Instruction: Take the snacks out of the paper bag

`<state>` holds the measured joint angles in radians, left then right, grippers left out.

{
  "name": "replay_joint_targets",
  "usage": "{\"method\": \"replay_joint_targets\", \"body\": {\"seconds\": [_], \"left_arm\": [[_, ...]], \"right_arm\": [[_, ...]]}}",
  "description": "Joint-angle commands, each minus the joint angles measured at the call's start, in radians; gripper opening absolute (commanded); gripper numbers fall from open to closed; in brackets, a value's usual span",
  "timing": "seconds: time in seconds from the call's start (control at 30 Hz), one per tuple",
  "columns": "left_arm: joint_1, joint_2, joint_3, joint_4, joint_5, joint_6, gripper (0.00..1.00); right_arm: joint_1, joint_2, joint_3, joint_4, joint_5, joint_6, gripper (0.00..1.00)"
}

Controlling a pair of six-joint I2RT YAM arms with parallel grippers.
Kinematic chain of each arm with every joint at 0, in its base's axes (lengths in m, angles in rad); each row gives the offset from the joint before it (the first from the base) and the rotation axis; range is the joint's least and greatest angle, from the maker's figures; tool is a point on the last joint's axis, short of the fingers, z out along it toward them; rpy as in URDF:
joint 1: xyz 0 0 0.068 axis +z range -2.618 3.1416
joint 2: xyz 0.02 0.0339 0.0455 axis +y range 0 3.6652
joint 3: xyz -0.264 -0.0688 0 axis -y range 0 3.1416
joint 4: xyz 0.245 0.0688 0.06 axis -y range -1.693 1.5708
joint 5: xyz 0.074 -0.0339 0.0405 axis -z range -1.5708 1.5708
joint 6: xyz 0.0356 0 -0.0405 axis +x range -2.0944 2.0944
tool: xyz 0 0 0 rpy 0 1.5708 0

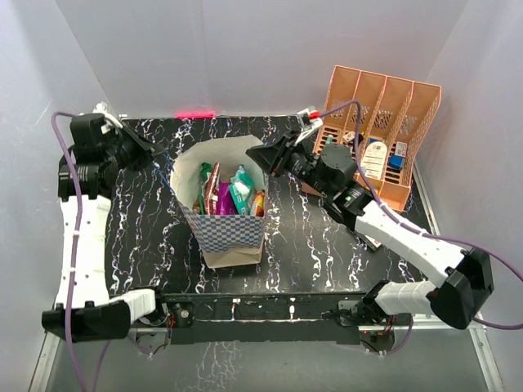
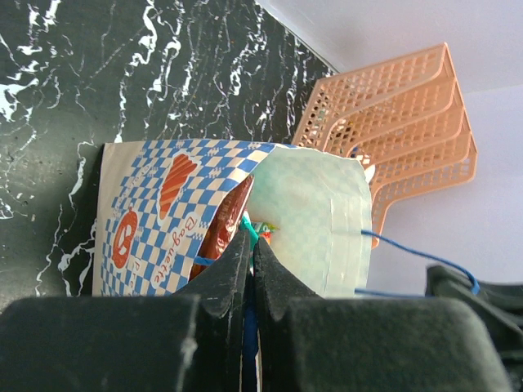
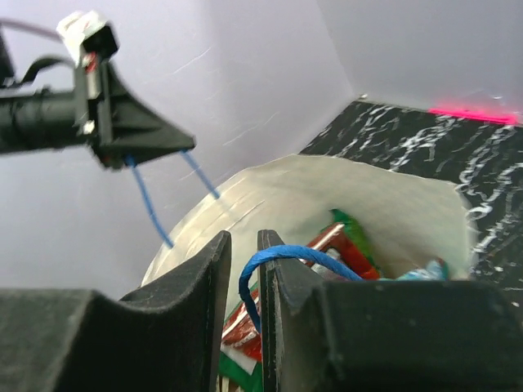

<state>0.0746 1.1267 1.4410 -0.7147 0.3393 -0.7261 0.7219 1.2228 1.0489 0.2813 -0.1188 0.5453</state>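
The paper bag (image 1: 233, 233) stands open at the table's middle, checked outside, cream inside. The snacks (image 1: 231, 196) stand in it: red-brown, purple, teal, green and orange packets. My left gripper (image 1: 154, 149) is left of the bag and shut on a blue cord handle (image 2: 250, 327), its fingertips (image 2: 237, 245) clear of the bag's rim (image 2: 172, 204). My right gripper (image 3: 243, 237) is at the bag's right rim, jaws a narrow gap apart. The other blue handle (image 3: 286, 253) loops through that gap and over one finger, not pinched. A red packet (image 3: 327, 245) shows below.
A salmon-orange file rack (image 1: 384, 122) with small bottles stands at the back right, close behind my right arm. It also shows in the left wrist view (image 2: 392, 106). Grey walls close in the table on three sides.
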Motion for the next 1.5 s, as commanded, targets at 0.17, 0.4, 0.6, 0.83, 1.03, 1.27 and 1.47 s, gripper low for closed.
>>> {"method": "replay_joint_targets", "body": {"seconds": [0.17, 0.4, 0.6, 0.83, 1.03, 1.27, 1.47], "left_arm": [[0.011, 0.178, 0.463, -0.066, -0.306, 0.155, 0.00], [0.013, 0.234, 0.633, -0.087, -0.569, 0.346, 0.00], [0.013, 0.152, 0.511, 0.023, -0.600, 0.486, 0.00], [0.014, -0.053, 0.172, 0.183, -0.282, 0.501, 0.00], [0.013, -0.133, 0.095, 0.182, -0.121, 0.411, 0.00], [0.013, -0.180, 0.061, 0.181, -0.066, 0.361, 0.00], [0.014, -0.200, 0.053, 0.169, -0.011, 0.370, 0.00]], "right_arm": [[0.042, 0.196, 0.217, 0.141, -0.314, 0.058, 0.21], [0.169, 0.390, 0.370, 0.264, -0.325, 0.170, 0.20], [0.245, 0.516, 0.378, 0.340, -0.333, 0.283, 0.21], [0.278, 0.529, 0.215, 0.370, -0.372, 0.335, 0.21], [0.278, 0.417, 0.086, 0.248, -0.364, 0.291, 0.24], [0.269, 0.328, 0.049, -0.060, -0.383, 0.115, 0.41], [0.242, 0.196, 0.023, -0.458, -0.278, -0.138, 0.67]]}}
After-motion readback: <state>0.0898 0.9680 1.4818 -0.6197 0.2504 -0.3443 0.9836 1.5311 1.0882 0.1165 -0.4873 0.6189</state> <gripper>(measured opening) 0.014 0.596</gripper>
